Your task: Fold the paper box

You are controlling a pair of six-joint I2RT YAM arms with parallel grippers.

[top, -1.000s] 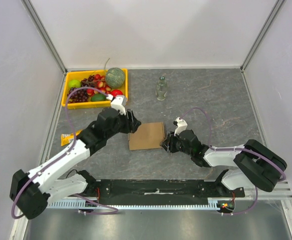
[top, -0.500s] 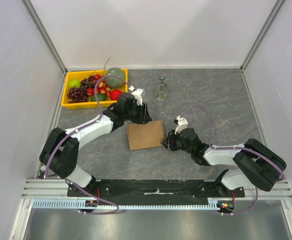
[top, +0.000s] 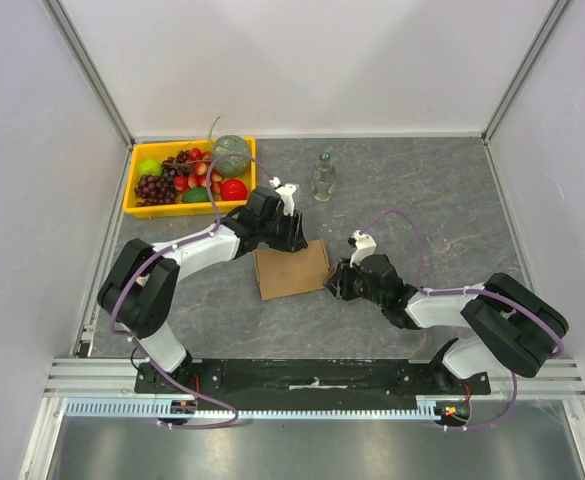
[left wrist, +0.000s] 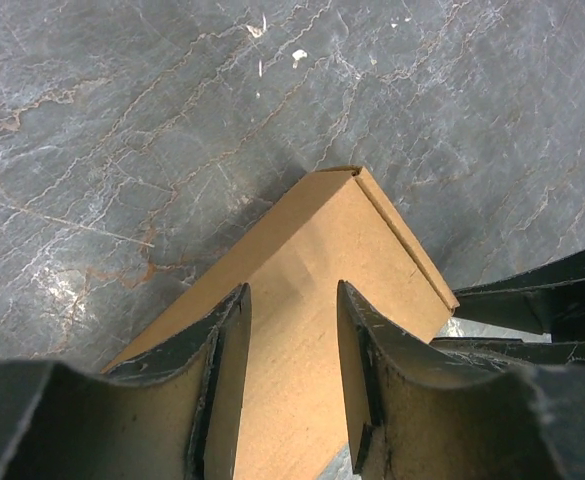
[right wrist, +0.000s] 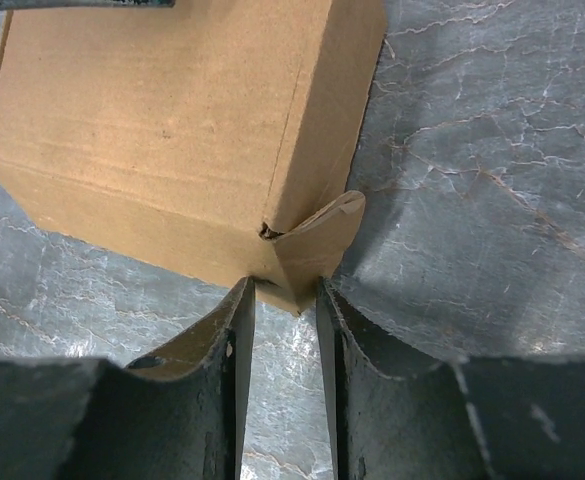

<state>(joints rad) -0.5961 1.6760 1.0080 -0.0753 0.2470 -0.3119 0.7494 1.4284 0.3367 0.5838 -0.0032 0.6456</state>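
Paper box [top: 292, 270] lies on the surface [top: 422, 200], left fingers [left wrist: 222, 370] part-open over its top, right fingers [right wrist: 234, 380] narrow at its loose corner flap [right wrist: 317, 240], grip unclear; tugging could tear it

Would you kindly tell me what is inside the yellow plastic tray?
Fruit fills the yellow plastic tray: dark purple grapes, a green netted melon, a red round fruit. Its floor is covered.

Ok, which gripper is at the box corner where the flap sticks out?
The right gripper: it straddles the paper box corner with the loose flap. The left gripper is over the box's flat top instead.
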